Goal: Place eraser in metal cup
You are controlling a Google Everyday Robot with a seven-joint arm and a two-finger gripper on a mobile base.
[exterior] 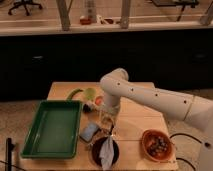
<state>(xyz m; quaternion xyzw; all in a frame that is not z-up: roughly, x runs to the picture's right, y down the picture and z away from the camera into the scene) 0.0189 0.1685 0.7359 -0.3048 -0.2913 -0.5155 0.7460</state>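
One raised camera faces the table (135, 122), hand (106, 121) mid-frame.

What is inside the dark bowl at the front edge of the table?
A crumpled grey-blue cloth lies in the dark bowl. The gripper hangs just above its far rim; what is under the cloth is hidden.

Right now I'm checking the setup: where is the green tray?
The green tray sits at the table's left edge, left of the gripper and the blue-grey pad.

A dim, warm-toned scene is shown, the wooden table (135, 117) being lit softly from above while the background is left dark, and soft blur is spread over everything, so that the gripper (107, 123) above the table's middle is rendered indistinctly.
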